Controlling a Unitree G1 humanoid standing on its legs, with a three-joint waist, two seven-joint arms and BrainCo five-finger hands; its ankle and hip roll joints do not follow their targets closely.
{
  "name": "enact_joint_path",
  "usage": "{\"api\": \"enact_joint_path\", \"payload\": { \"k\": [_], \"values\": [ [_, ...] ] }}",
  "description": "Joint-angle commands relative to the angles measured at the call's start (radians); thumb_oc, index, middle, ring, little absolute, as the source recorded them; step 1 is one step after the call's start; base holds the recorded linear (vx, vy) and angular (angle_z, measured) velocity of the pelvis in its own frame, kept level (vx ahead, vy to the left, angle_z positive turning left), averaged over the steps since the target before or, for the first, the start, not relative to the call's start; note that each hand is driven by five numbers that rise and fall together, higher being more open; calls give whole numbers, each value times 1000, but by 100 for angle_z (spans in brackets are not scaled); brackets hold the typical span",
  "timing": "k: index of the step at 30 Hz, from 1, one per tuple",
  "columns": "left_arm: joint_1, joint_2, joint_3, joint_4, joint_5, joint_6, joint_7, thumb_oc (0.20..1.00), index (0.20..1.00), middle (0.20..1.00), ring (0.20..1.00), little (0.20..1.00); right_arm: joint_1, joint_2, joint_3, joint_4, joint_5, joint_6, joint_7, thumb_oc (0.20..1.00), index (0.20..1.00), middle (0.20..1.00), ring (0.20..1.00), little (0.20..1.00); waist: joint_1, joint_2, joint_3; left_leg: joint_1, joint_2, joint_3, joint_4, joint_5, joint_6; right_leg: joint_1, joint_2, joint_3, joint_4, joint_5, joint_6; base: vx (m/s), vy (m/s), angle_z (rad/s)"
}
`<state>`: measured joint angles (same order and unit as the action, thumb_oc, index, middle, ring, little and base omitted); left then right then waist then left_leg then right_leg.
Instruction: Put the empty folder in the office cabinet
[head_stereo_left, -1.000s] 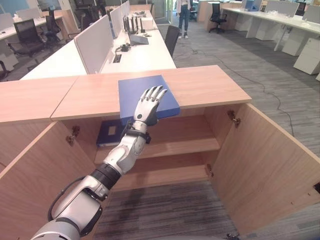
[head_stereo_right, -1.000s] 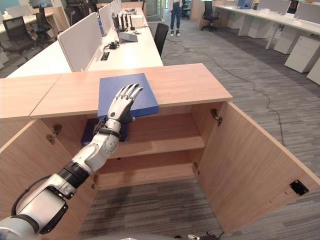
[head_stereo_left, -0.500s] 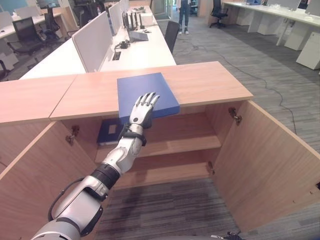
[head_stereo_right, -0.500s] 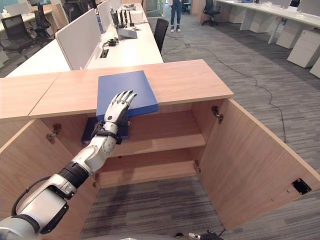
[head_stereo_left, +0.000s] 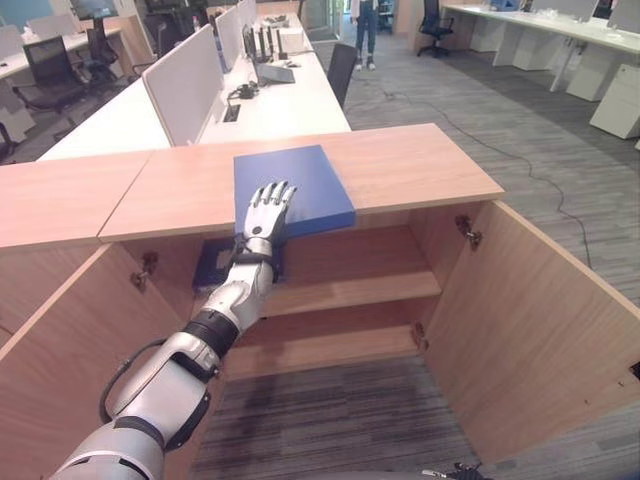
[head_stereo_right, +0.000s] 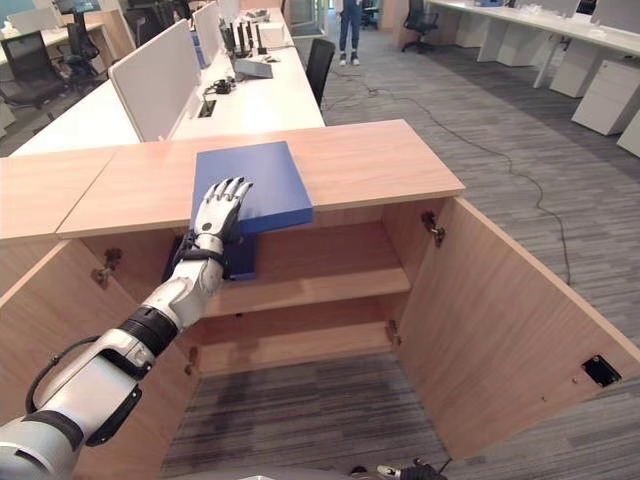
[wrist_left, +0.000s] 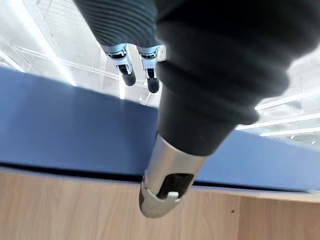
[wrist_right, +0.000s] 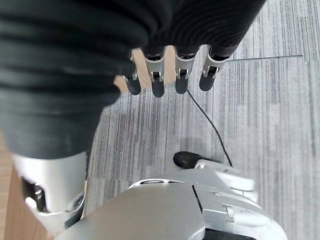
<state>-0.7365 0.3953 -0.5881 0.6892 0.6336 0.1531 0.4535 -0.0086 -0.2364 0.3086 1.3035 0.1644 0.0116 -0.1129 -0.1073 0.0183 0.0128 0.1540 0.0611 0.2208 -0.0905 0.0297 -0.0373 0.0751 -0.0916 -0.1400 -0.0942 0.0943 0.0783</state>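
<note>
Our left hand (head_stereo_left: 262, 212), fingers straight and spread, is held just above the near left part of the flat blue rectangular folder (head_stereo_left: 300, 180), which rests on the top of the open light-wood office cabinet (head_stereo_left: 420, 170) at frame centre, its front edge overhanging. We judge a pull could tip it to the grey carpet floor (head_stereo_left: 350, 420), since nothing grips it. Our right hand (wrist_right: 170, 75) hangs with relaxed fingers; the dark blue binder (head_stereo_right: 238, 258) on the upper shelf is partly hidden.
</note>
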Motion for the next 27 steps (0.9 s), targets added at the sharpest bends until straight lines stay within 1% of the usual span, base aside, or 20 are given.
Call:
{"api": "enact_joint_path", "payload": {
  "k": [1, 7, 8, 9, 10, 11, 12, 13, 14, 18, 20, 22, 23, 24, 25, 27],
  "values": [
    [-235, 25, 15, 139, -21, -1, 21, 1000, 1000, 1000, 1000, 1000, -31, -5, 45, 56, -36, 5, 3, 1000, 1000, 1000, 1000, 1000, -17, -28, -2, 42, -33, -45, 3, -91, 10, 59, 28, -5, 7, -52, 41, -12, 2, -6],
    [-234, -9, -20, 275, -28, 4, 4, 1000, 1000, 1000, 1000, 1000, -35, -6, 51, 63, -32, 4, 4, 1000, 1000, 1000, 1000, 1000, -19, -26, -1, 47, -35, -44, 3, -90, 10, 62, 28, -3, 7, -53, 42, -4, 0, -3],
    [-237, -13, -28, 294, -27, 4, 1, 799, 799, 799, 799, 799, -35, -6, 53, 64, -33, 3, 4, 1000, 1000, 1000, 1000, 1000, -18, -25, 0, 47, -35, -44, 3, -90, 10, 62, 28, -1, 7, -53, 42, -11, -10, -5],
    [-240, -22, -43, 331, -32, 4, -6, 624, 624, 624, 624, 624, -39, -6, 55, 66, -30, 3, 2, 1000, 1000, 1000, 1000, 1000, -19, -24, 1, 48, -34, -43, 3, -90, 10, 62, 28, -2, 7, -54, 41, -15, -9, -4],
    [-238, -26, -48, 347, -34, 3, -9, 555, 555, 555, 555, 555, -40, -6, 56, 67, -28, 3, 2, 1000, 1000, 1000, 1000, 1000, -19, -23, 2, 48, -35, -43, 3, -90, 10, 63, 29, -2, 7, -55, 41, -16, -13, -4],
    [-238, -29, -56, 368, -32, 4, -15, 520, 520, 520, 520, 520, -42, -6, 57, 69, -27, 2, 2, 1000, 1000, 1000, 1000, 1000, -19, -23, 2, 49, -35, -43, 3, -90, 10, 64, 29, -3, 7, -55, 41, 0, 0, 0],
    [-238, -33, -61, 386, -32, 3, -17, 448, 448, 448, 448, 448, -43, -5, 57, 70, -26, 1, 2, 1000, 1000, 1000, 1000, 1000, -19, -23, 2, 49, -35, -42, 3, -90, 10, 65, 29, -3, 7, -55, 41, 0, 0, 0],
    [-238, -37, -70, 412, -31, 5, -23, 398, 398, 398, 398, 398, -44, -5, 58, 73, -24, 0, 2, 1000, 1000, 1000, 1000, 1000, -19, -22, 3, 51, -35, -41, 3, -90, 10, 65, 30, -2, 7, -56, 40, 0, 0, 0],
    [-239, -40, -73, 425, -33, 4, -24, 379, 379, 379, 379, 379, -44, -5, 58, 74, -22, 0, 2, 1000, 1000, 1000, 1000, 1000, -19, -22, 3, 50, -35, -41, 3, -89, 10, 65, 30, -3, 7, -56, 40, 0, 0, 0],
    [-239, -57, -90, 498, -30, 6, -41, 398, 398, 398, 398, 398, -50, -7, 61, 82, -19, -2, 0, 1000, 1000, 1000, 1000, 1000, -19, -20, 6, 52, -35, -41, 3, -87, 10, 66, 31, -5, 7, -55, 40, 0, 0, 0],
    [-232, -56, -96, 524, -27, 6, -46, 391, 391, 391, 391, 391, -51, -6, 62, 86, -15, -2, 0, 1000, 1000, 1000, 1000, 1000, -18, -19, 6, 51, -36, -40, 3, -87, 9, 66, 31, -4, 7, -56, 40, 0, 0, 0],
    [-235, -54, -100, 533, -22, 6, -42, 351, 351, 351, 351, 351, -51, -5, 64, 86, -12, -5, -1, 1000, 1000, 1000, 1000, 1000, -16, -19, 8, 51, -36, -41, 3, -86, 9, 66, 32, -4, 7, -56, 40, 0, 0, 0],
    [-236, -51, -102, 531, -20, 6, -40, 244, 244, 244, 244, 244, -50, -5, 65, 86, -11, -7, -2, 1000, 1000, 1000, 1000, 1000, -16, -19, 9, 51, -36, -41, 3, -86, 8, 66, 32, -6, 7, -56, 40, 0, 0, 0],
    [-236, -51, -102, 531, -20, 6, -40, 244, 244, 244, 244, 244, -50, -5, 65, 87, -11, -7, -2, 1000, 1000, 1000, 1000, 1000, -16, -19, 9, 51, -36, -41, 3, -86, 8, 66, 32, -7, 7, -56, 40, 0, 0, 0],
    [-239, -48, -103, 529, -17, 6, -36, 200, 200, 200, 200, 200, -50, -5, 67, 87, -12, -8, -3, 1000, 1000, 1000, 1000, 1000, -16, -20, 9, 51, -36, -42, 3, -86, 8, 66, 31, -6, 7, -56, 40, 0, 0, 0],
    [-242, -44, -108, 521, -11, 5, -33, 200, 200, 200, 200, 200, -49, -6, 68, 86, -12, -9, -4, 1000, 1000, 1000, 1000, 1000, -14, -20, 10, 49, -35, -44, 3, -86, 8, 66, 31, -7, 7, -56, 40, 0, 0, 0]
  ]
}}
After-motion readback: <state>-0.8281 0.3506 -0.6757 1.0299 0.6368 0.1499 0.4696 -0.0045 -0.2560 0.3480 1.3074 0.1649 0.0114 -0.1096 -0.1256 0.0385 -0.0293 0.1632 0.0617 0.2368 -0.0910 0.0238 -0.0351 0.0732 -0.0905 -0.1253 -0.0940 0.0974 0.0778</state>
